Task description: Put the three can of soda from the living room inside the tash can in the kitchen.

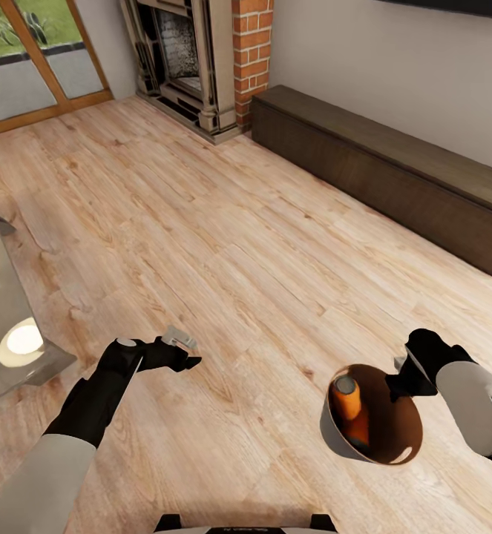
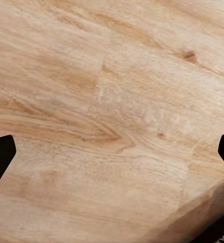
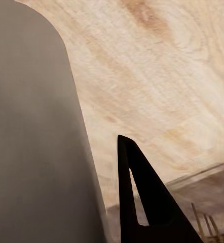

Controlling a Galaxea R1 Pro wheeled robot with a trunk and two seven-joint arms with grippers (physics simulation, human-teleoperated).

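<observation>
The tash can, grey outside and glossy brown inside, hangs tilted just above the wood floor at my right. My right gripper is shut on its rim. Inside it an orange can of soda with a grey top leans against the wall, with a second orange can partly hidden behind it. The right wrist view shows the bin's grey wall close up beside one black fingertip. My left gripper hovers over bare floor, open and holding nothing, its fingertips wide apart.
A glass-topped coffee table stands at the left edge. A long dark wood cabinet runs along the right wall. The brick fireplace and a glazed door are at the back. Light wood floor lies between.
</observation>
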